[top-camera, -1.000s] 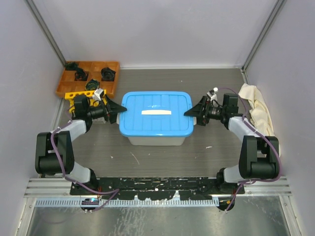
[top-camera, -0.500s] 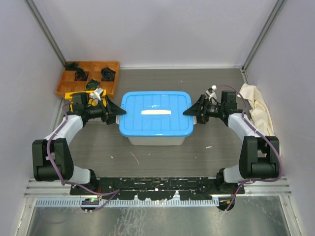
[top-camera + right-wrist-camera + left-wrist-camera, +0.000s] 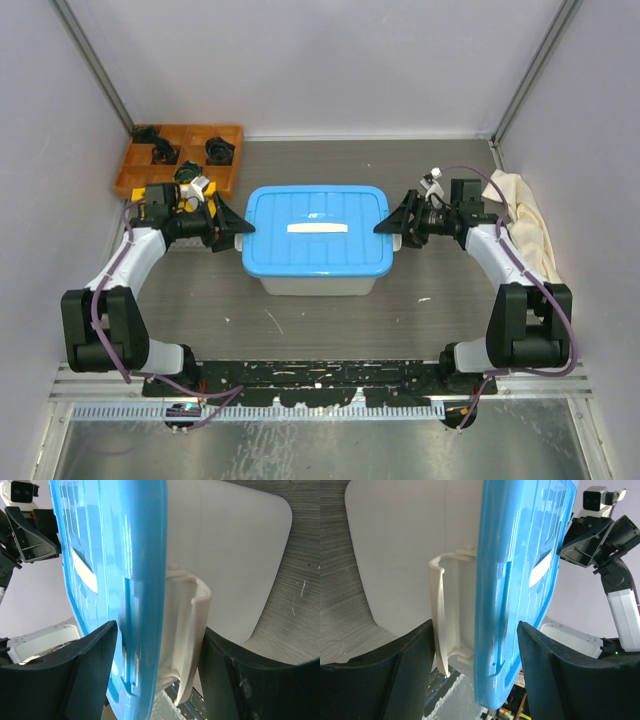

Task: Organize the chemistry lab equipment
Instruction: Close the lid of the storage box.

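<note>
A white bin with a blue lid [image 3: 317, 238] stands at mid-table. My left gripper [image 3: 233, 227] is at its left end. One finger lies on the blue lid [image 3: 520, 580], the other under the white handle [image 3: 440, 620], but it is still part open around that end. My right gripper [image 3: 388, 226] is around the right end the same way, with the lid rim [image 3: 145, 595] and the handle [image 3: 192, 630] between its fingers. A bit of the yellow tube rack [image 3: 185, 207] shows under my left wrist. The other chemistry lab equipment is hidden.
An orange tray [image 3: 232, 160] of black parts sits at the back left, close behind my left arm. A cream-white cloth [image 3: 520, 215] lies along the right wall beside my right arm. Grey walls close in both sides.
Both grippers have narrowed onto the bin's ends. The left arm's elbow swung outward to the left and its wrist now covers most of the yellow rack. The bin has not moved.
</note>
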